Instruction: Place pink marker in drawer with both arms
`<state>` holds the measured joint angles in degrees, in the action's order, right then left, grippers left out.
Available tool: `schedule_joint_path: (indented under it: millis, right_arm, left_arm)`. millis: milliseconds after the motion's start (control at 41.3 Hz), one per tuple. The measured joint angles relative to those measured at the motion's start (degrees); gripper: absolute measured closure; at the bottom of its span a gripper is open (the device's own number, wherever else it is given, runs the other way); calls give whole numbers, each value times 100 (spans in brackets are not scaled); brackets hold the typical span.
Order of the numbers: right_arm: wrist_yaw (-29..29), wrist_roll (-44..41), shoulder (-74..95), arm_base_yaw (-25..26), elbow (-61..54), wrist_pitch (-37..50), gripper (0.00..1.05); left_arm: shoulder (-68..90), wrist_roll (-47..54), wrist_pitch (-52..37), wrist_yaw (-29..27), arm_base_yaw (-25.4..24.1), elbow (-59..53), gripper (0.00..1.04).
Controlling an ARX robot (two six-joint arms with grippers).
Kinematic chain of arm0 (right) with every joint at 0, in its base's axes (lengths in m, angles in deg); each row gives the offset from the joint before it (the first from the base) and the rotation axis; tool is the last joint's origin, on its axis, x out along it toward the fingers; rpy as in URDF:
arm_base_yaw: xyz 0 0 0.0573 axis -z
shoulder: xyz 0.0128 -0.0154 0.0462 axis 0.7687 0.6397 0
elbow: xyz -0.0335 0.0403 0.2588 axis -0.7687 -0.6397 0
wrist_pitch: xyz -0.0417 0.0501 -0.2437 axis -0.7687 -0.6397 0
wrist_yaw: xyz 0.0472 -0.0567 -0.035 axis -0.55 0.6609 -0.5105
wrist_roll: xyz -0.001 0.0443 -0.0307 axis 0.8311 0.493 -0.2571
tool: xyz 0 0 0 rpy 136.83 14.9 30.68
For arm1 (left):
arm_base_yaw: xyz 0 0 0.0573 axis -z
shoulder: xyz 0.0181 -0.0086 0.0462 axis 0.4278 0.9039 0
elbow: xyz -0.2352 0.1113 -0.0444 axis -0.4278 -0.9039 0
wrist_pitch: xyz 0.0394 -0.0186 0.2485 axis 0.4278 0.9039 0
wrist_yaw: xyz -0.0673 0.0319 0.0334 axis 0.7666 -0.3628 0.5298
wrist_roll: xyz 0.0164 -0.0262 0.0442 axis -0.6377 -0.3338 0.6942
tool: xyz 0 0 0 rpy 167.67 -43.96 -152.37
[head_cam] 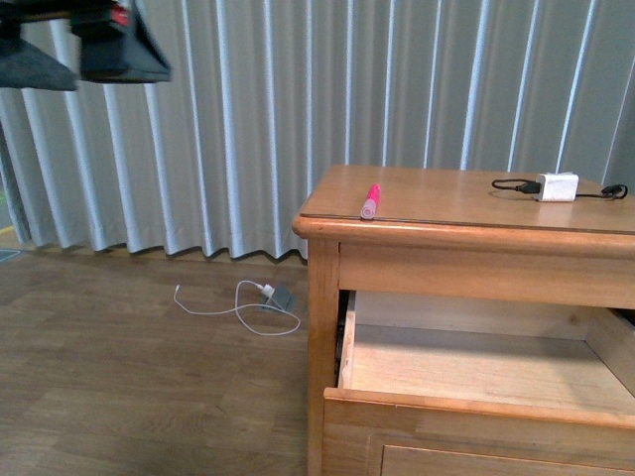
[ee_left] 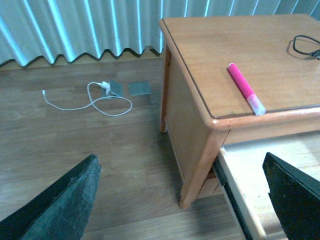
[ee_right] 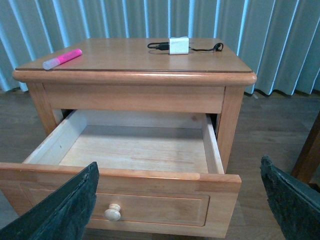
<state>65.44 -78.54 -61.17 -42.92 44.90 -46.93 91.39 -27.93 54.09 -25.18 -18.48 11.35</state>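
Left gripper (ee_left: 180, 162) and right gripper (ee_right: 179, 167), both spread wide and empty, before the cabinet (ee_right: 135, 97).
The pink marker (ee_right: 62, 58) lies on the cabinet top near its front left corner, probably for the left arm to take; the drawer (ee_right: 125, 174) under the top stands open to receive it. The front view cuts off the drawer's front.

I see the drawer (ee_right: 135, 150) pulled out, inside bare and open from above, desk (head_cam: 446, 203) top overhanging only its far part, pink marker (head_cam: 369, 201) at the near left edge with free wood around it, white adapter (head_cam: 557, 186) and black cable (ee_right: 160, 46) well apart, far right.
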Motion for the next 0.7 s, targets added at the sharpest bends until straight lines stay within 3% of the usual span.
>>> schedule_joint_path:
  millis: [145, 412, 702]
  right_arm:
    - [0, 0, 0, 0, 0, 0, 9]
    - [0, 0, 0, 2, 0, 0, 9]
    - [2, 0, 0, 0, 0, 0, 9]
  left_arm:
    - [1215, -564, 190, -289, 382, 1185, 6]
    - [2365, -1106, 330, -461, 1010, 2374, 6]
    - [4129, -1473, 1287, -850, 1591, 4522, 6]
